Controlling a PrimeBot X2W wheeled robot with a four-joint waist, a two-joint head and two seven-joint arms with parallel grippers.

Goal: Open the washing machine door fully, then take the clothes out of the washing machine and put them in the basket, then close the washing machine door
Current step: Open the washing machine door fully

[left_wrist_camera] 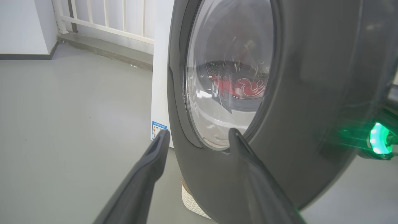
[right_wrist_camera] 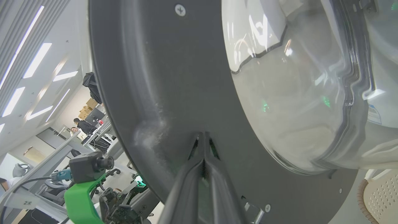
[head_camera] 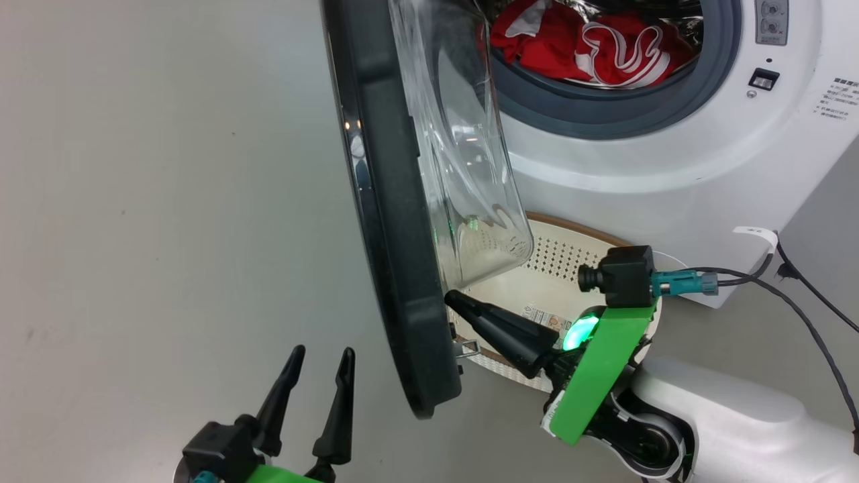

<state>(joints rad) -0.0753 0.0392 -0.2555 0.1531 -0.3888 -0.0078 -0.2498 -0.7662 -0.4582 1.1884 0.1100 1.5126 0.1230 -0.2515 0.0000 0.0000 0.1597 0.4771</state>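
Spreading across the left of the head view, a smooth grey floor (head_camera: 168, 201) is seen. The basket (head_camera: 570, 253), centre, is partly hidden by the washing machine door (head_camera: 396, 268); the clothes (head_camera: 577, 47) are cut off at the top, inside the washing machine (head_camera: 637, 174), whose printing (head_camera: 839, 100), upper right, cannot be read. The fingers of the left gripper (head_camera: 323, 351) are spread; those of the right gripper (head_camera: 453, 298) are pressed together, seemingly touching the door.

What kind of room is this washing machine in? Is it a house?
Probably an office or lab, not a house: the big white front-loading washing machine stands on a bare grey floor, with long ceiling strip lights and office desks beyond.
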